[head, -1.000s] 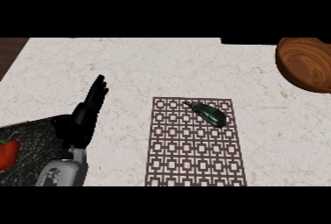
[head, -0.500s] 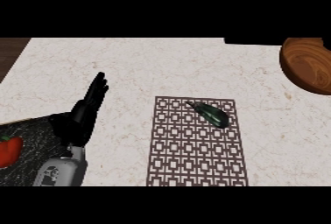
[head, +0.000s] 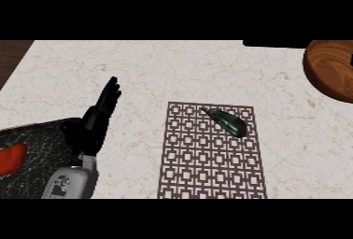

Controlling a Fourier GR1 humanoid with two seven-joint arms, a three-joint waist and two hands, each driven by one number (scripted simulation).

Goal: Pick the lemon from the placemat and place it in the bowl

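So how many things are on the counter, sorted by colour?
Dark green: 1, the small oblong vegetable on the mat; no yellow lemon shows.
Brown: 2, the patterned rectangular placemat and the round wooden bowl.
Red: 1, the red vegetable at the left edge.
Dark speckled: 1, the board under it.
Total: 5.

The wooden bowl [head: 331, 67] and red pepper [head: 11, 158] are cut off by the edges.

Left hand [head: 96, 116] rests open beside placemat [head: 210, 172] bearing dark green object [head: 229, 122].
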